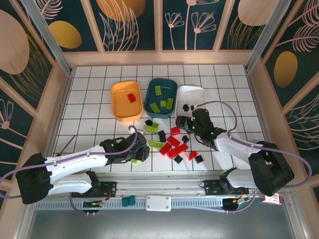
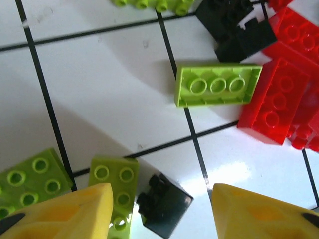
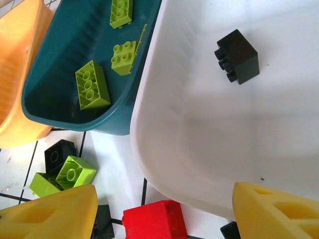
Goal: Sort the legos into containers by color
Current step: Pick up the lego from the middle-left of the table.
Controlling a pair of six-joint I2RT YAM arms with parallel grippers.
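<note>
Three containers stand in a row at the back: an orange tub [image 1: 119, 102] with one red lego, a dark teal tub [image 1: 152, 92] [image 3: 60, 99] with lime green legos [image 3: 92, 84], and a white tub [image 1: 197, 94] [image 3: 209, 124] with a black lego [image 3: 238, 56]. Loose red [image 1: 174, 145], black and green legos lie mid-table. My left gripper [image 1: 141, 153] [image 2: 162, 191] is open and low over the table, with a small black lego [image 2: 167, 206] between its fingers and a green one [image 2: 117, 181] at the left finger. My right gripper [image 1: 187, 124] [image 3: 165, 191] is open above the white tub's near rim and a red lego [image 3: 154, 221].
A green plate [image 2: 217, 85] and red legos [image 2: 276, 99] lie just beyond the left gripper. On the front rail sit two small teal blocks [image 1: 128, 200], a white rounded box [image 1: 158, 202] and a red-and-white tag [image 1: 271, 199]. Wooden walls enclose the tiled table on three sides.
</note>
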